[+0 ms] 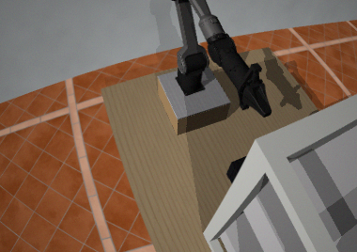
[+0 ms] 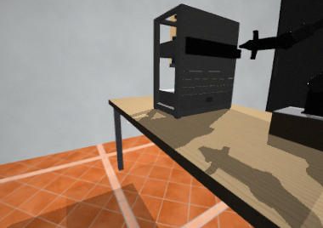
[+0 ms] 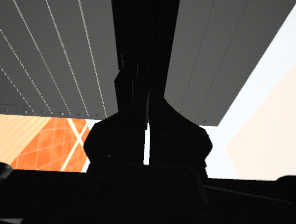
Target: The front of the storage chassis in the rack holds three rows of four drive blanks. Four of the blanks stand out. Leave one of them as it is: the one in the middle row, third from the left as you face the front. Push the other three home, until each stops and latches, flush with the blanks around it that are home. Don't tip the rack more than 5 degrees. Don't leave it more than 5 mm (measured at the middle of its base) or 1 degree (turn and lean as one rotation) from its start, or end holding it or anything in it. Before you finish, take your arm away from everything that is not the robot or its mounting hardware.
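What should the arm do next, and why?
Probably line up the shut gripper with the dark blank that juts from the rack, then push it in. The gripper hangs clear of the rack and holds nothing, and that blank looks unseated.

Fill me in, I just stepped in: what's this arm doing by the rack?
A single arm with a shut, empty gripper points at the front of the dark rack on the wooden table. The gripper tip is backed off from the black chassis band, apparently between pushes; there is a clear gap.
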Available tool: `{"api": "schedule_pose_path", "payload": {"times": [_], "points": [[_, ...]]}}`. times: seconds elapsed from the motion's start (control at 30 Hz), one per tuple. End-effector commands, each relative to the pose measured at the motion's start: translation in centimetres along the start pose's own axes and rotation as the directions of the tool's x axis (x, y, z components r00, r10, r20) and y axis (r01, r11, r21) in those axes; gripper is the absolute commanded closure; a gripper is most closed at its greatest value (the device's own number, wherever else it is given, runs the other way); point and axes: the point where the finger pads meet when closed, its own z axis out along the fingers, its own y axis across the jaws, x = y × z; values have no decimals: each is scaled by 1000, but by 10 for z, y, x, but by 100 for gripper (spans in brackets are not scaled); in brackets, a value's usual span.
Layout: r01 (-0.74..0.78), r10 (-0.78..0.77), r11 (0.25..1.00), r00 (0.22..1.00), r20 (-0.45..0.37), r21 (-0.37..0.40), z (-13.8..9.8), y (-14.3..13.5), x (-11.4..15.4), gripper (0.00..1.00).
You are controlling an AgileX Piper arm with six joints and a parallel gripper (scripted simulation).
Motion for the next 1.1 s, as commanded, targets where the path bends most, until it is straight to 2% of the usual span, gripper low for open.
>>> {"api": "schedule_pose_path", "payload": {"times": [0.0, 0.77, 1.07], "points": [[-1, 1, 1000, 1000, 6, 3, -1, 2, 5, 100], [-1, 1, 1000, 1000, 6, 3, -4, 35, 72, 100], [-1, 1, 1000, 1000, 6, 3, -4, 39, 80, 100]]}}
